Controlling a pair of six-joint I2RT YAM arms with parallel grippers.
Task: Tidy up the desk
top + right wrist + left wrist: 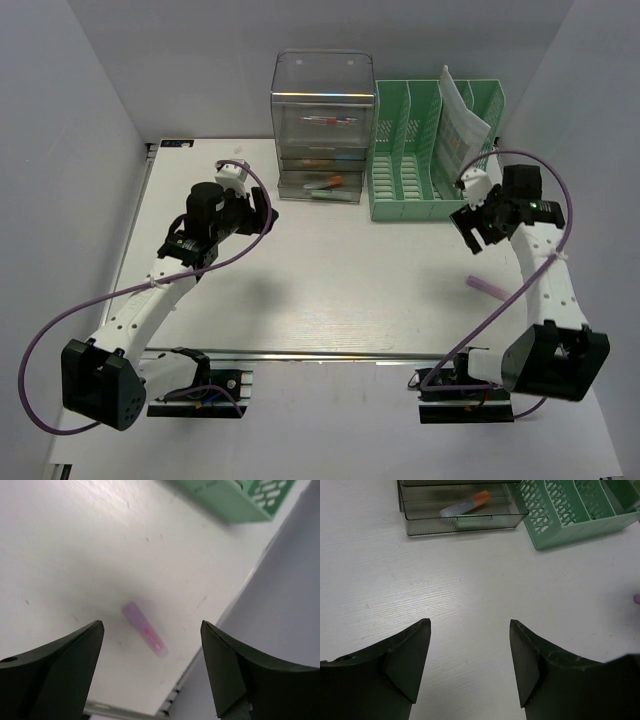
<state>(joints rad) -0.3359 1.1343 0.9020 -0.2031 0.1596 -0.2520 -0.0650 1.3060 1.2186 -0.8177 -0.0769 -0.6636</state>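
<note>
Nearest the top camera sit 2 arm bases at the front rail. Beyond them, the left gripper [469, 630] hangs over bare desk [330, 290] with its jaws wide and nothing between them. The right gripper [151, 627] is equally wide and empty, poised above 1 pink stick [487, 287].

That stick lies flat on the desk, near the right edge and the side wall, well apart from the storage at the back. It runs diagonally to the jaws, and the right wrist view is blurred. I judge 2 risks. A descent without turning the wrist could pinch one end and flick the stick away. A glancing finger could push it toward the edge gap.

At the far side I count 1 clear drawer unit [322, 130] and 1 green rack [430, 150], standing just beside each other. The lowest drawer stands open and holds 1 orange-capped pen [465, 505]. 1 paper packet [462, 125] leans in the rack. I cannot count the contents of the upper drawers.
</note>
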